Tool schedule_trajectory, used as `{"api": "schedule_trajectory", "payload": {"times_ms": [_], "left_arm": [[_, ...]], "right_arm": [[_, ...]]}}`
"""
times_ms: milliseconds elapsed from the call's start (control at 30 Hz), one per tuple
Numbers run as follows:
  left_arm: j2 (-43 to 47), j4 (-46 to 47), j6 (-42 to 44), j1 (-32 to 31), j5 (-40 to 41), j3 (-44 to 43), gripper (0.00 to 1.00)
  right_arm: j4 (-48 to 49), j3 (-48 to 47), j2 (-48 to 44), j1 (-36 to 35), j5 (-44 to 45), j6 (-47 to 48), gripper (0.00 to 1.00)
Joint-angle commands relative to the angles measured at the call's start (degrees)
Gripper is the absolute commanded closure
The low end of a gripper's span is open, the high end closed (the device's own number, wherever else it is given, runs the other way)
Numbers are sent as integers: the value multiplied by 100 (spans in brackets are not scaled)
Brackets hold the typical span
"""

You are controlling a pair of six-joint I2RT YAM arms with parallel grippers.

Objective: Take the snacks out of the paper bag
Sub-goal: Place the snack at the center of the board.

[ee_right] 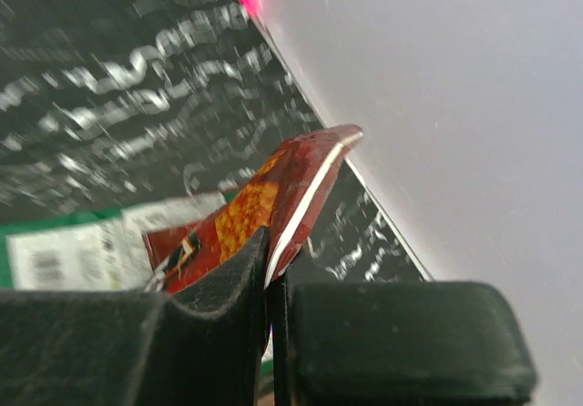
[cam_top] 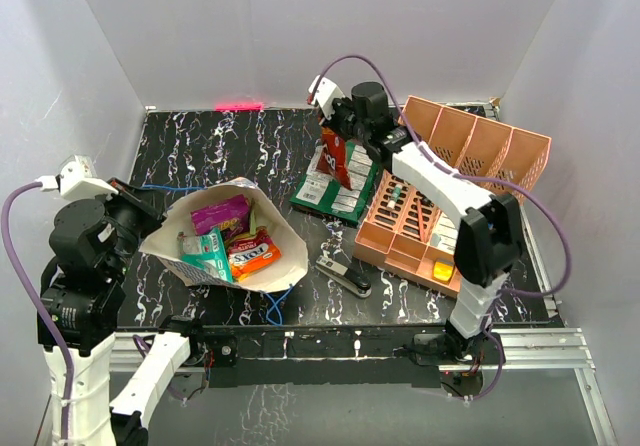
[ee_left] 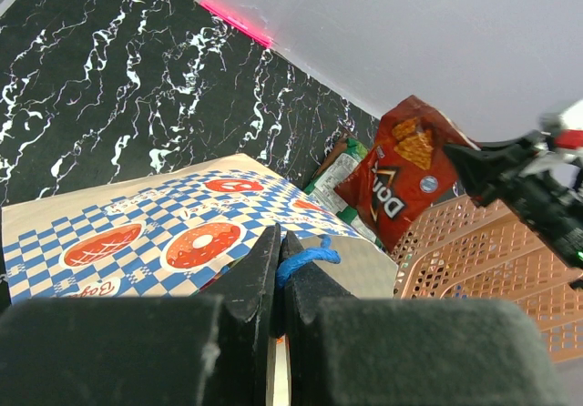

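The black marbled table [cam_top: 230, 146] carries the paper bag [cam_top: 283, 228], which lies on its side with its mouth gaping, directly ahead of the left gripper [ee_left: 281, 242] and touching it. That gripper's jaws are pinched tight on the bag's blue string handle [ee_left: 308, 257]. Beside and below the right gripper [ee_right: 267, 242] stands the salmon-pink organiser [cam_top: 480, 146]. Under this gripper a flat green packet [cam_top: 325, 191] lies on the table. The right gripper's jaws are clamped on the top edge of a red Doritos packet [cam_top: 337, 158], which hangs from them above the green one, well apart from the bag. Inside the bag, just beyond the left gripper, lie a purple packet [cam_top: 220, 211], a teal-green packet [cam_top: 207, 251] and an orange packet [cam_top: 252, 254]. A black stapler [cam_top: 345, 278] lies between bag and organiser.
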State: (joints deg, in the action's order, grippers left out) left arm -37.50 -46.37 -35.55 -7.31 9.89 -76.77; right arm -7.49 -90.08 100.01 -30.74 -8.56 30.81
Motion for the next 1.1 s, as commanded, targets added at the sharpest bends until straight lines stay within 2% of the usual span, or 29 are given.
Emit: {"api": "schedule_trajectory", "payload": {"times_ms": [0, 167, 433, 633, 833, 967, 1067], "left_arm": [[-44, 78, 110, -16, -74, -323, 100], [-40, 73, 132, -16, -40, -320, 100], [-21, 89, 145, -16, -9, -298, 100], [-14, 34, 186, -15, 31, -299, 100], [-55, 6, 185, -11, -5, -383, 100], [-76, -31, 234, -15, 17, -497, 100], [-113, -53, 273, -16, 52, -549, 100]], "right_arm": [[-638, -1067, 531, 112, 561, 1434, 93], [-679, -826, 397, 146, 1083, 1812, 93], [-718, -529, -242, 483, 1425, 1861, 93], [-1071, -496, -359, 390, 1664, 1620, 93], [-363, 591, 294, -237, 1535, 1239, 93], [-239, 778, 930, -667, 1415, 960, 93], [-140, 800, 1148, -814, 1003, 571, 93]]}}
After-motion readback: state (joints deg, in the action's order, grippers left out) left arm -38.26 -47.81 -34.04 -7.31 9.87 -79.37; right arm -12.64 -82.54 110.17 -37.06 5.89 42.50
